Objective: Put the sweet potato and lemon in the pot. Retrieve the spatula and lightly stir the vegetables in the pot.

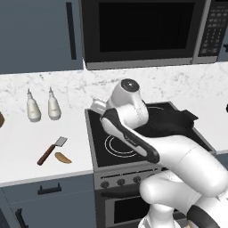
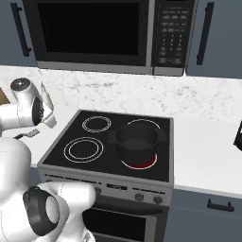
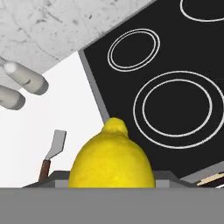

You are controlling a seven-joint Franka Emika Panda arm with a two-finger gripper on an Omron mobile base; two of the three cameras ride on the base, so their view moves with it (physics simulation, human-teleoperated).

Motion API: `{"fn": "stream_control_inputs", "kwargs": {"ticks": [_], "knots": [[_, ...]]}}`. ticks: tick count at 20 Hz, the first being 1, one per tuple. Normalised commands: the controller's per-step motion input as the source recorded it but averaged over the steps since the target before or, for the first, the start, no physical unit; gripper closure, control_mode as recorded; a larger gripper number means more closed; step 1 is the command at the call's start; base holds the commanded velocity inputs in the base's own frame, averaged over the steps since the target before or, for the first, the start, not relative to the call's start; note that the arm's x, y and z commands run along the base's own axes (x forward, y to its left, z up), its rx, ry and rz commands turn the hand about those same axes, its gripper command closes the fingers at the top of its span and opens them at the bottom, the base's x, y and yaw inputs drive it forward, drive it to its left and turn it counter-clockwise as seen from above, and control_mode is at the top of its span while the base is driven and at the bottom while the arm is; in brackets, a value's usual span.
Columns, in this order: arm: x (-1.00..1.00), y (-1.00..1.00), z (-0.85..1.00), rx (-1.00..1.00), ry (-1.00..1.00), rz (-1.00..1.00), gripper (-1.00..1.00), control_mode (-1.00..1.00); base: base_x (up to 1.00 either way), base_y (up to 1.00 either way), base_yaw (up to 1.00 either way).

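Observation:
The yellow lemon [image 3: 112,162] sits close to the camera in the hand view, and my gripper [image 3: 112,181] is shut on it, with grey finger parts on either side. It hangs above the seam between the white counter and the stove's left edge. The spatula [image 1: 52,150] lies on the counter left of the stove, its grey blade [image 3: 57,142] below and left of the lemon. The orange-brown sweet potato [image 1: 63,157] lies beside its handle. The dark pot [image 2: 137,142] stands on the front right burner, which glows red, well to the right of my hand [image 2: 46,113].
Two white bottles [image 1: 33,107] [image 1: 53,104] stand at the back of the left counter. The black stove top [image 2: 85,149] has two bare left burners. A microwave [image 2: 94,33] hangs over the stove. A dark object [image 2: 238,134] sits at the far right counter edge.

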Motion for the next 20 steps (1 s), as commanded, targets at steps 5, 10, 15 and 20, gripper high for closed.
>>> {"fn": "stream_control_inputs", "kwargs": {"ticks": [5,10,15,20], "knots": [[-0.69,-0.99,0.85,0.01,0.00,0.00,1.00,-1.00,0.00,0.00,0.00],[-0.51,-1.00,0.47,-0.02,0.00,0.00,1.00,-1.00,0.00,0.00,0.00],[-0.23,-1.00,0.05,-0.03,0.00,0.00,1.00,-1.00,0.00,0.00,0.00],[-0.17,-1.00,0.00,-0.02,0.00,0.02,1.00,-1.00,0.00,0.00,0.00]]}}
